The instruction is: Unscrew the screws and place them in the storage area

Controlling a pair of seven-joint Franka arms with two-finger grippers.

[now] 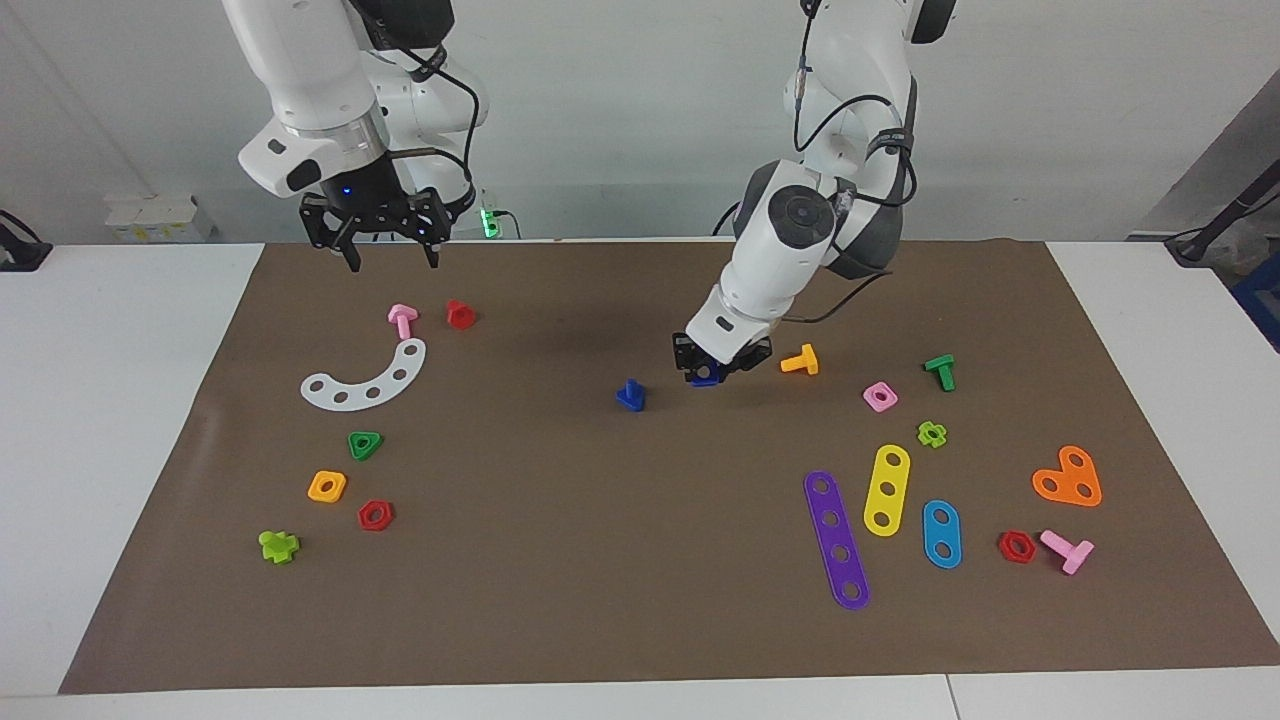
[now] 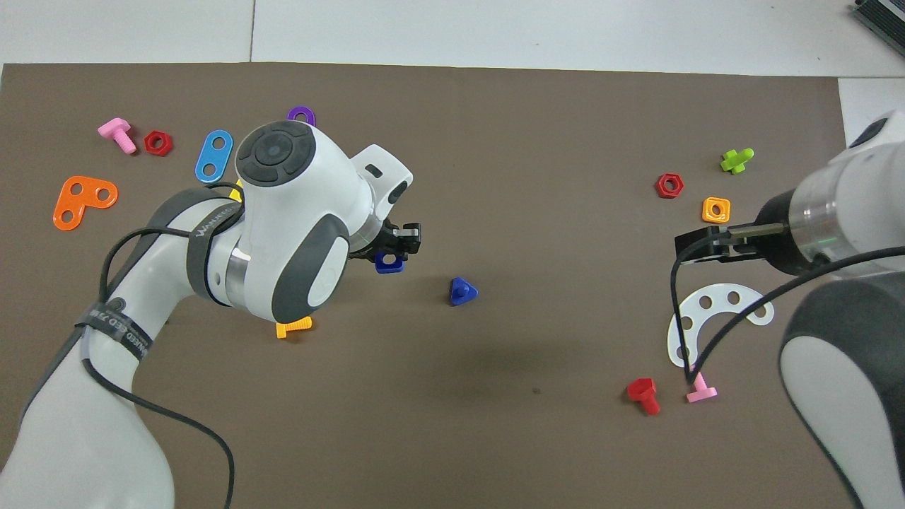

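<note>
I've got the left gripper (image 1: 712,372) raised above the brown mat (image 1: 560,560) mid-table, its fingers clamped on the blue square nut (image 2: 389,263), with the blue triangular-head bolt (image 1: 630,396) standing apart just beside it toward the right arm's end. Both look light, stiff and slick (hard toy plastic, I'd judge), so I'd pinch flat sides. The right gripper (image 1: 385,240) is moving with fingers spread, high over the mat.
</note>
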